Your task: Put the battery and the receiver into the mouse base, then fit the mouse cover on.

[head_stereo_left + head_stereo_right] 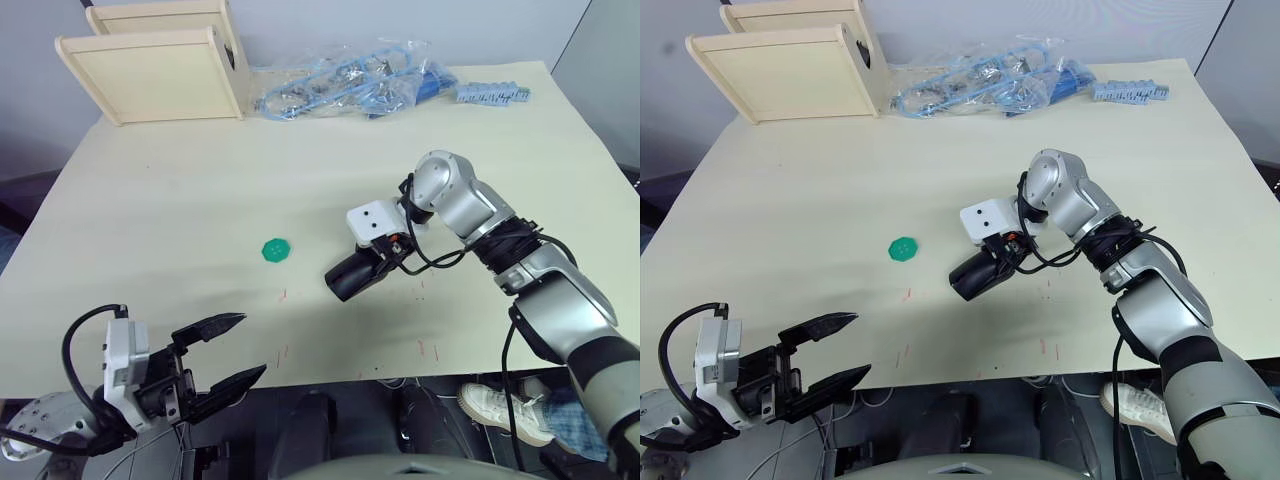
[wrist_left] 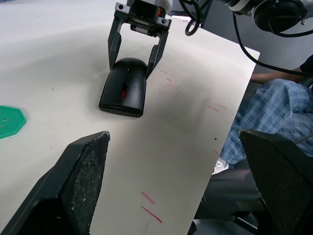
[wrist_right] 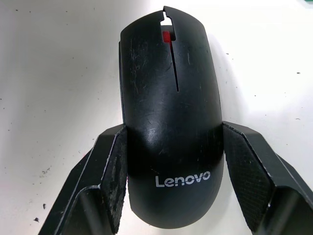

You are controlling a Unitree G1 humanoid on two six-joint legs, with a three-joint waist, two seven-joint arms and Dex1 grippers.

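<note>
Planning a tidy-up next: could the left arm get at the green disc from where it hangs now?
Probably yes. The left gripper, fingers open, hangs off the table's near edge; bare tabletop lies between it and the green disc.

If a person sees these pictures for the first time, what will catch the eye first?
First, the black mouse near the middle of the table, its cover already on, with the right hand straddling its rear. Then the small green disc beside it on the robot's left. The left hand hangs open at the table's near edge.
</note>
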